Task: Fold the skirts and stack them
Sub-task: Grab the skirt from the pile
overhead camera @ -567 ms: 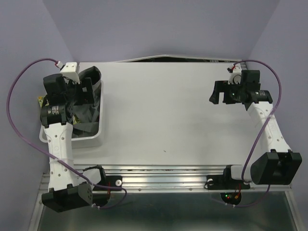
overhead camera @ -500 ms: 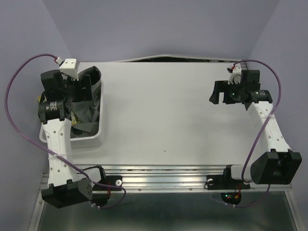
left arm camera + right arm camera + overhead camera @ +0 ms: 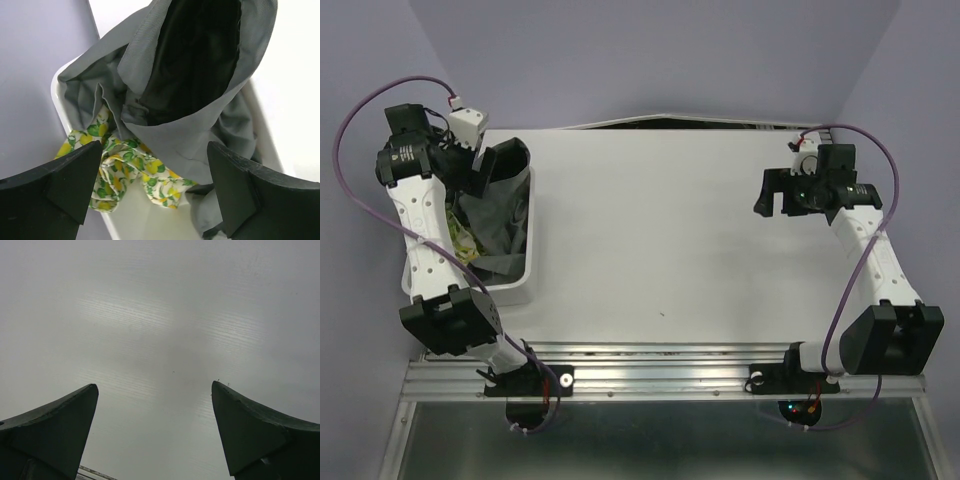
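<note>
Both skirts lie bunched in the white basket at the table's left. The grey skirt is on top, one end hanging over the far rim. The lemon-print skirt peeks out at the basket's left side. My left gripper hovers open and empty above the basket's far end. In the left wrist view the grey skirt gapes open with a dark inside, the lemon-print skirt lies below it, and my left gripper holds nothing. My right gripper is open over bare table at the far right.
The basket's wall shows near the purple side wall. The white table runs between the two arms. Purple cables loop from both arms. A metal rail runs along the near edge.
My left arm has swung back and to the left, moving from the basket's middle to its far left corner, uncovering the lemon-print skirt. The right arm has not moved.
</note>
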